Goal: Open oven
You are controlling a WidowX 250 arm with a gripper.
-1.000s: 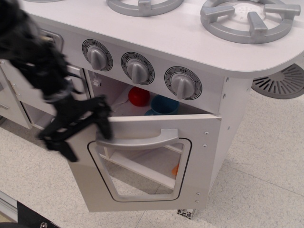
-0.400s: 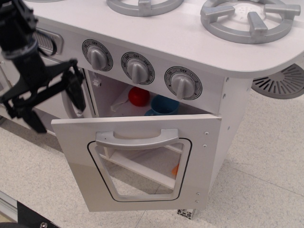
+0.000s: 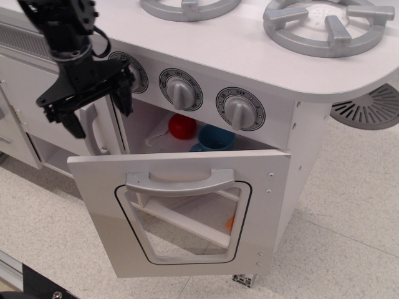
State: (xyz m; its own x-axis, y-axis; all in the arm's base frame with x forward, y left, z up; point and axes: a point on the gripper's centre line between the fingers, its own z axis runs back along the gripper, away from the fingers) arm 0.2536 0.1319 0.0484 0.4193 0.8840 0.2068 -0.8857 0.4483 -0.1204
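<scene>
White toy-kitchen oven sitting at centre frame under a white countertop with grey ring burners; three grey round knobs in a row above the cavity. White oven door with rounded clear window and wide grey bar handle swung outward on its right-side hinge, top edge well apart from the knob panel, leaving the cavity exposed. Inside, on the shelf, a red ball-shaped toy beside a blue bowl, with a small orange item glimpsed through the window. Black robot gripper hanging up and to the left, above the door's left corner, touching nothing, fingers spread apart and empty, partly covering the leftmost knob. Clear of the handle, presumably because the door already rests partly open. Task judged largely done. Plain white cabinet door with vertical grey handle just behind the gripper, not the target.
</scene>
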